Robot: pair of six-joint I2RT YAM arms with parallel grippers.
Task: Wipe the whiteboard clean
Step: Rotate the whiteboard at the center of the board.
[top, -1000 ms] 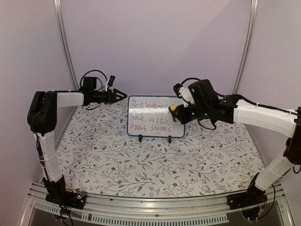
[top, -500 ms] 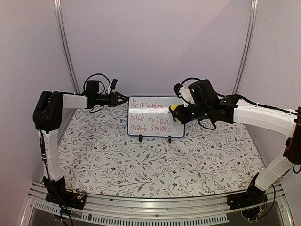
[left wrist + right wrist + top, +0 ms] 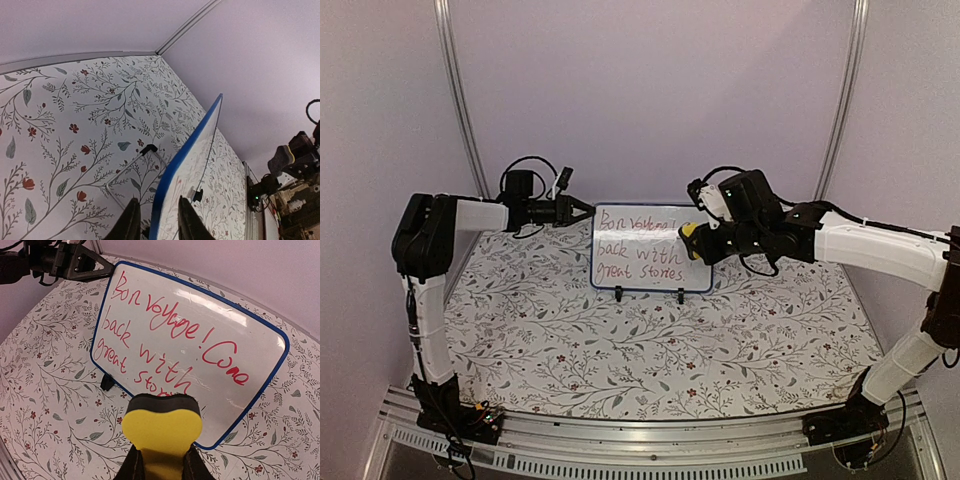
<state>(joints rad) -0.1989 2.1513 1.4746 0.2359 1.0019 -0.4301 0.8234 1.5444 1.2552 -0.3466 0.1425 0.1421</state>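
Left pincer (image 3: 588, 210) has moved only slightly, from just beside the board, and is now right at the whiteboard's (image 3: 650, 250) upper left corner, while the right arm has barely budged. From the left wrist camera, that pincer (image 3: 156, 220) is narrowly parted, one finger on each side of the board's blue edge (image 3: 185, 160); I can't tell whether either finger touches it. The whiteboard stands upright on its two black feet near the far edge of the counter (image 3: 650, 350), about midway along, and its red writing is all there. Over on the right, the right pincer (image 3: 692, 235) is clamped on a yellow sponge (image 3: 689, 230), held at the board's upper right part. I can't tell whether the sponge meets the surface.
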